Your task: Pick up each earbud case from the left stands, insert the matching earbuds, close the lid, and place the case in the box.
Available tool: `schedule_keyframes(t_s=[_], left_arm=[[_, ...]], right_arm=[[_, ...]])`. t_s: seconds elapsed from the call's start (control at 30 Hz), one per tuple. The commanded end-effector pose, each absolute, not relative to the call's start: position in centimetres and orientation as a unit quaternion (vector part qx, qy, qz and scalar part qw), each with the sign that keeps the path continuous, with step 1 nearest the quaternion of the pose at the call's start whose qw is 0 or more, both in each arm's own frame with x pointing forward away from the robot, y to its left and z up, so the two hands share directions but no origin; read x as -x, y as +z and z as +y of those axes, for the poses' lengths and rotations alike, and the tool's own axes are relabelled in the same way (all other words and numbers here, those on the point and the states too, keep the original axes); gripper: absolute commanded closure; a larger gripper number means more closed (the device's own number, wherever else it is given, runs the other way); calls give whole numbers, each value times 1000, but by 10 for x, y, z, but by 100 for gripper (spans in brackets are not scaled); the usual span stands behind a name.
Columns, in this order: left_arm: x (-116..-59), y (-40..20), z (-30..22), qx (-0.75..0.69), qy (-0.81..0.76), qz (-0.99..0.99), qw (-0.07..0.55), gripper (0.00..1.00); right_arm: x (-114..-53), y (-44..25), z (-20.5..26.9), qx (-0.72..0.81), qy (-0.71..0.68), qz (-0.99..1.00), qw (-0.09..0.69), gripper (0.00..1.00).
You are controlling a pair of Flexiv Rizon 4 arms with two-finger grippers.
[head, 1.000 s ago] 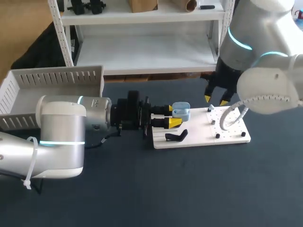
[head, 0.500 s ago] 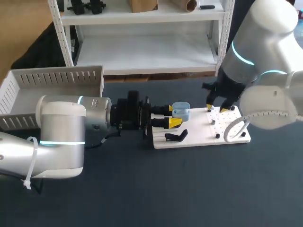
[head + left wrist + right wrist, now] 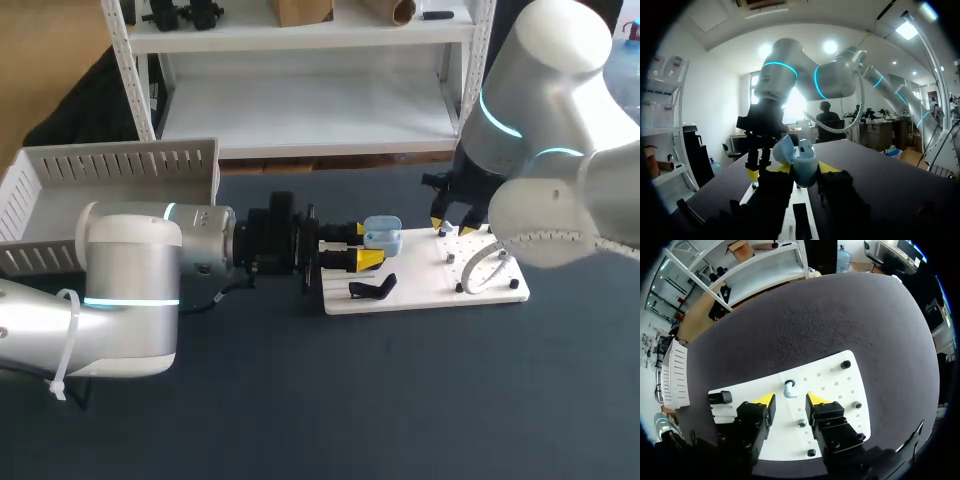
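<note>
My left gripper (image 3: pixel 362 246) lies level over the near left end of the white board (image 3: pixel 425 285), shut on a light-blue earbud case (image 3: pixel 383 236). In the left wrist view the case (image 3: pixel 804 161) stands between the yellow tips with its lid swung open. My right gripper (image 3: pixel 452 227) hangs over the board's back edge, tips pointing down. In the right wrist view it (image 3: pixel 790 401) is open, and a small white-and-blue earbud (image 3: pixel 789 389) sits on the board (image 3: pixel 840 385) just ahead of the gap between the tips, untouched.
A black stand (image 3: pixel 372 289) lies on the board's front left. Small black pegs (image 3: pixel 845 364) stick up from the board to the right. A grey slotted box (image 3: pixel 110 180) stands at the far left of the table.
My right arm has come down and slightly left, bringing its tips close over the board's back edge. The left arm and the case have kept still.
</note>
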State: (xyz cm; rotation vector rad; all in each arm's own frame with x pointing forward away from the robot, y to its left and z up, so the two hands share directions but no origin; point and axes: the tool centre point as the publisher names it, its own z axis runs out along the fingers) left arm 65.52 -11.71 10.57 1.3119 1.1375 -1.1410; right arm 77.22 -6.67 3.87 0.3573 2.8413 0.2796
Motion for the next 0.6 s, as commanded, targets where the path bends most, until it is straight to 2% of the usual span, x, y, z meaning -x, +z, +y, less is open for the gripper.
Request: schedule_keyframes(t_s=[0.03,0.6], left_arm=[[-653,106,-118,-543,-471,473,509,100],[-653,106,-118,-543,-471,473,509,100]], right_arm=[[-777,36,-66,-128,97,979,130,62],[-778,34,-66,-134,101,978,126,73]])
